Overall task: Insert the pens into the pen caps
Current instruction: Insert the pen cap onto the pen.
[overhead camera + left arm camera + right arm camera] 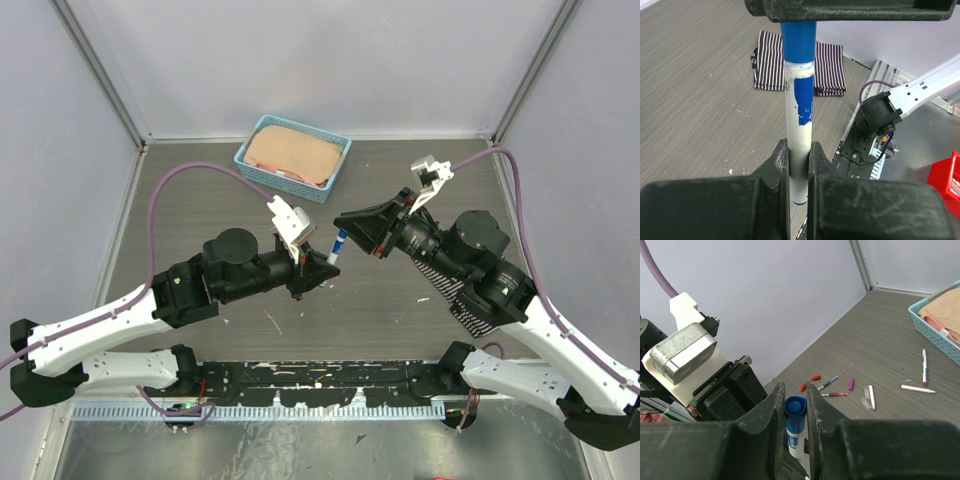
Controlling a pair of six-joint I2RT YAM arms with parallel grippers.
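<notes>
A pen with a white barrel and blue label is held between both grippers above the table, also seen in the top view. My left gripper is shut on the barrel. My right gripper is shut on the blue cap, which sits on the pen's end. On the table in the right wrist view lie two red caps, a magenta cap, a blue pen, a red pen and three white pens.
A blue basket with a beige thing in it stands at the back. A black-and-white striped cloth lies under the right arm. A red box is beyond the table's near edge.
</notes>
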